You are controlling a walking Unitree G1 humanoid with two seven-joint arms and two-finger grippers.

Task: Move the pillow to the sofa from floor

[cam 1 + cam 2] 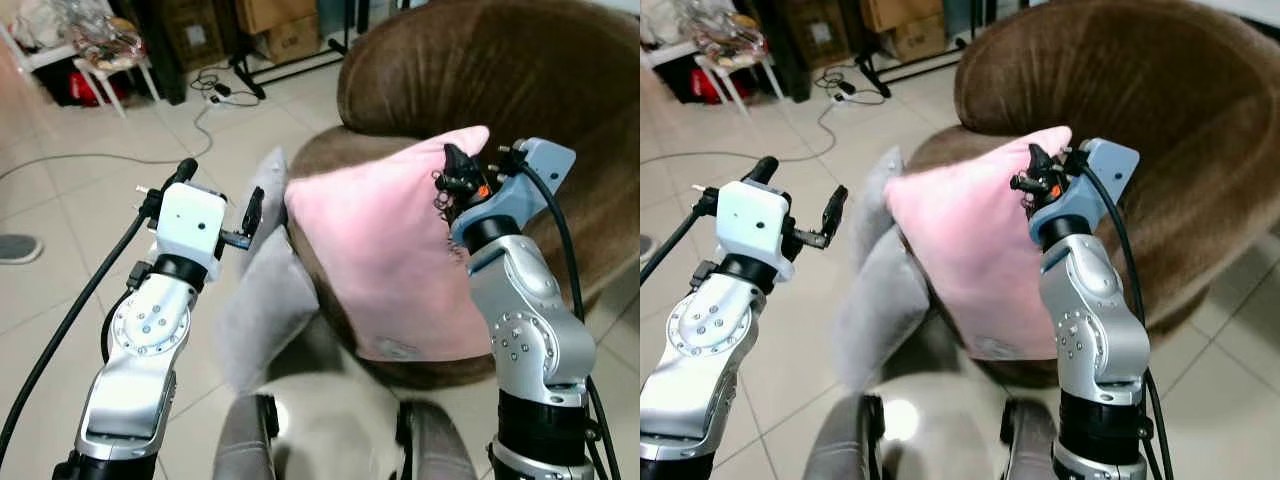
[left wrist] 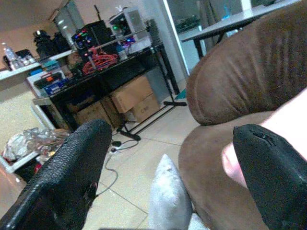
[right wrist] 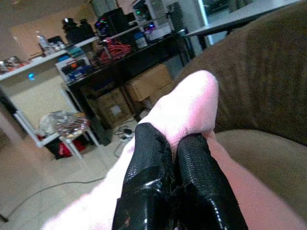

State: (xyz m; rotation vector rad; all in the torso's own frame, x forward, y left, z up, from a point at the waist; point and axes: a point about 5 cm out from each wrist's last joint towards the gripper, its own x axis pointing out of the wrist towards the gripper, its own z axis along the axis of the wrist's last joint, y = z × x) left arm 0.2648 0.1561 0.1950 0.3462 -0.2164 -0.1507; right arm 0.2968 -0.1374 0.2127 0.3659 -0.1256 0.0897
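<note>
Between the two raised claws a pink pillow point(image 1: 385, 255) is held over the seat of the brown sofa point(image 1: 560, 120), its lower edge inside the seat's front rim. At its upper corner the right claw point(image 1: 458, 172) has its two black fingers point(image 3: 158, 187) pressed together, pinching a fold of the pink fabric. Just to the left of the pillow's other edge, the left claw point(image 1: 250, 215) is spread wide with nothing between its fingers point(image 2: 72, 172); in the left wrist view one fingertip sits close beside the pink cloth, though contact cannot be judged. Below and beside the left claw, a grey pillow point(image 1: 262, 300) leans against the sofa's side on the tiled floor point(image 1: 60, 200). Beyond that claw, cables point(image 1: 205, 105) trail across the tiles toward cardboard boxes point(image 1: 290, 35).
</note>
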